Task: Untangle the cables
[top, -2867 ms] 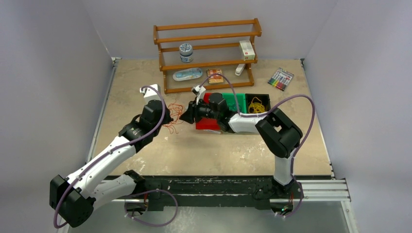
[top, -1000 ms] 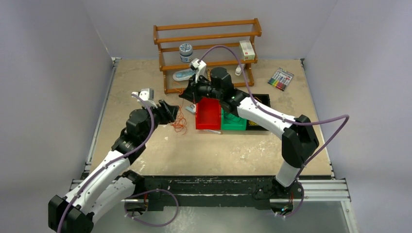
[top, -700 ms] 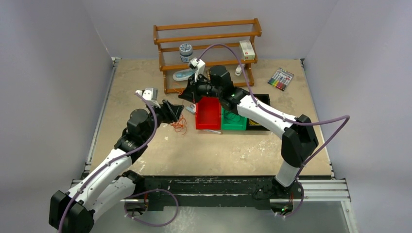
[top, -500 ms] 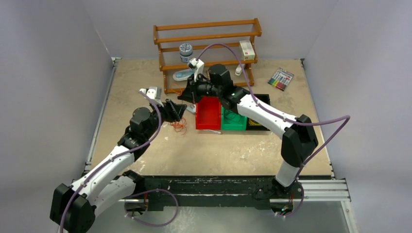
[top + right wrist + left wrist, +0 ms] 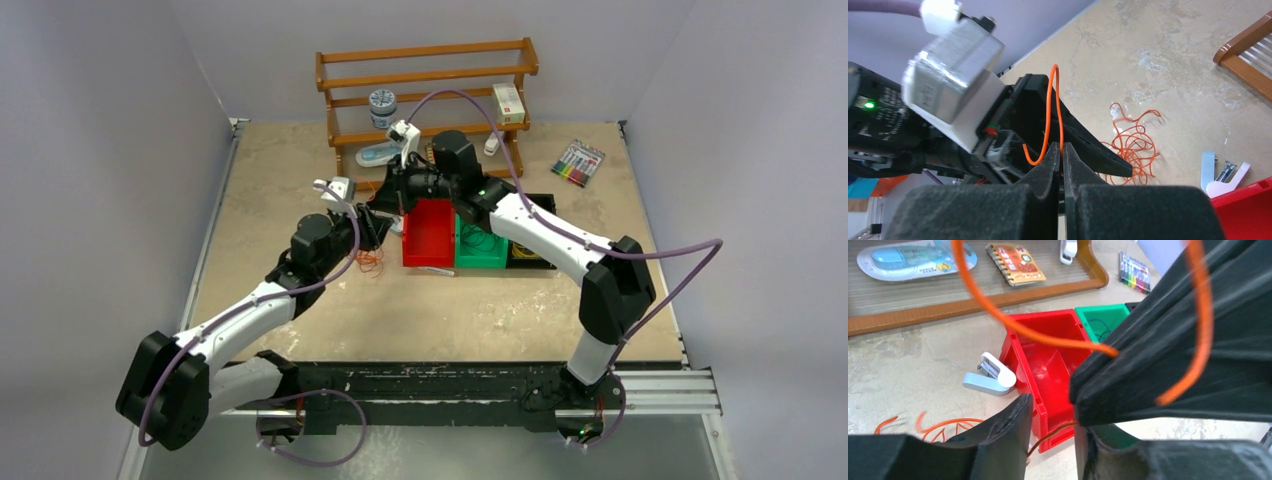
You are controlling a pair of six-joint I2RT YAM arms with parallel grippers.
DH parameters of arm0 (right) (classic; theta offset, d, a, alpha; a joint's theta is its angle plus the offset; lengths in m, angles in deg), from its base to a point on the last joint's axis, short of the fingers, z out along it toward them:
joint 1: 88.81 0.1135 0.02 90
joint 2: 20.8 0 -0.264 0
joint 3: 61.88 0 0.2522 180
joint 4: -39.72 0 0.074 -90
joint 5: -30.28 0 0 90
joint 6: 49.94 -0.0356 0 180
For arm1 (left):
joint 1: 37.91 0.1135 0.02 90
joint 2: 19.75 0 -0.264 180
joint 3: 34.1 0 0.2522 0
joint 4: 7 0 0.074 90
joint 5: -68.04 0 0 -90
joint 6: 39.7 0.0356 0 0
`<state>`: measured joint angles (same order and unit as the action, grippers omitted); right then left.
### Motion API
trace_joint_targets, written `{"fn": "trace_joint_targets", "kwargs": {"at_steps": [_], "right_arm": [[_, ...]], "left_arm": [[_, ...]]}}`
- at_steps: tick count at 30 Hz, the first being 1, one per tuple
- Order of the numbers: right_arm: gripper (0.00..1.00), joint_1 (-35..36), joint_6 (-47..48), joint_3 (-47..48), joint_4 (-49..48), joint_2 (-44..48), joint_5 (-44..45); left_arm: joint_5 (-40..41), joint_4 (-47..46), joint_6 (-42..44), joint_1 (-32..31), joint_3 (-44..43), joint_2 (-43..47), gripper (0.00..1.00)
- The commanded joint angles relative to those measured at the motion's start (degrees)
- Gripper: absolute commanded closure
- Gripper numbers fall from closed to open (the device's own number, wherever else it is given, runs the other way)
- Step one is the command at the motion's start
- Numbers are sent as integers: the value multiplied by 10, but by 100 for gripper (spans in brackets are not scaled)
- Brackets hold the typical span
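Since a second ago the left gripper (image 5: 372, 228) has swung right toward the frame's centre. Its jaws stand partly open, a thin strand showing in the gap, nothing clamped. Pale lilac walls (image 5: 100, 150) enclose a mottled tan table (image 5: 480, 310). Hair-thin orange cables (image 5: 368, 262) lie tangled on it, just left of the red bin (image 5: 428, 232). Above them the right gripper (image 5: 1062, 150) is pressed tight on an orange loop (image 5: 1050, 115) that arches upward.

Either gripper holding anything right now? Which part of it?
Right gripper is shut on an orange cable, pinching the base of its raised loop between the fingertips. Left gripper is open, holding nothing.
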<state>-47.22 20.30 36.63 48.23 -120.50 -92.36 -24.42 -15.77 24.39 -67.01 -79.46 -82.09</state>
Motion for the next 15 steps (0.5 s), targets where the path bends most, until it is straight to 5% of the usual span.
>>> {"fn": "trace_joint_targets", "kwargs": {"at_steps": [1, 15], "right_arm": [[100, -22, -36, -13, -48, 57, -31], [100, -115, -69, -66, -126, 176, -51]], "left_arm": [[-1, -42, -2, -7, -5, -26, 70], [39, -9, -19, -7, 72, -48, 88]]}}
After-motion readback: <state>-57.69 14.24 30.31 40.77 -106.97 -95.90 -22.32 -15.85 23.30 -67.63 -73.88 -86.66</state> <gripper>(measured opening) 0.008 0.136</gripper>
